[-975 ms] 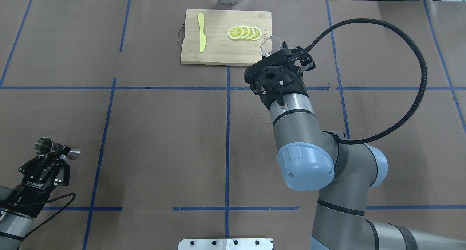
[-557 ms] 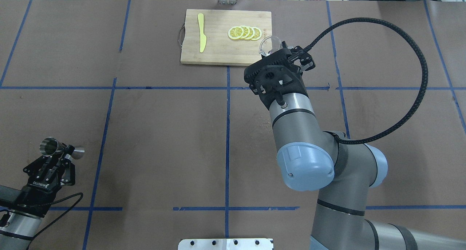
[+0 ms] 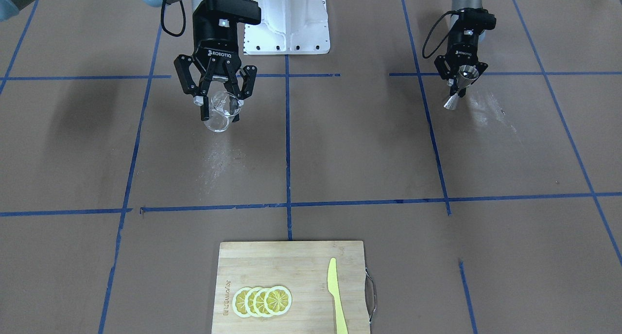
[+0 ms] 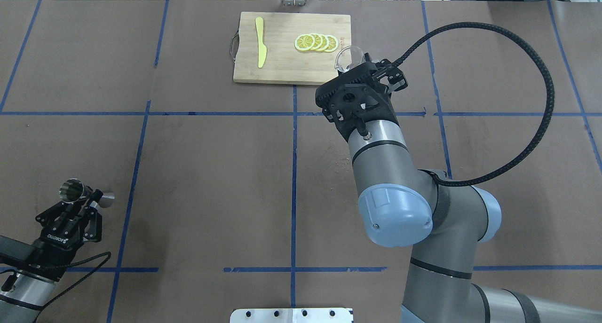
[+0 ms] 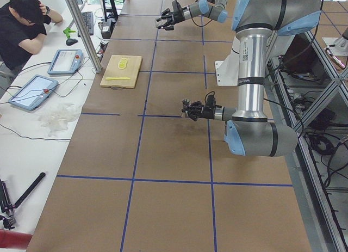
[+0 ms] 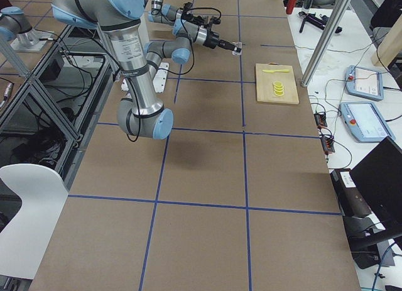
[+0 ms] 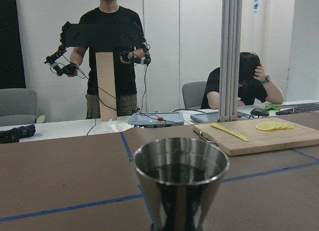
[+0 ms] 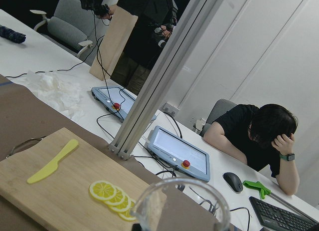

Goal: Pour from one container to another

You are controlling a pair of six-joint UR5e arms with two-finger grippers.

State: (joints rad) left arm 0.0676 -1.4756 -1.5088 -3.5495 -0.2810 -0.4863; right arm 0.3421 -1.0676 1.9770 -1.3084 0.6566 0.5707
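Left gripper (image 3: 461, 79) is clamped on the waist of a steel jigger (image 3: 454, 98), held off the table near its left edge on the robot side, mouth up with a slight lean. Right gripper (image 3: 221, 105) is clamped around a clear glass (image 3: 221, 116), in the air over the table's right half; it looks empty. The 2 containers are well apart. A cutting board (image 4: 282, 64) with lemon slices (image 4: 316, 43) and a knife (image 4: 260, 42) sits at the far edge, not involved. My read: carry stage, pour not started. Next move needs the jigger above the glass mouth, rim close, then a slow tip. Can't tell the jigger's fill.
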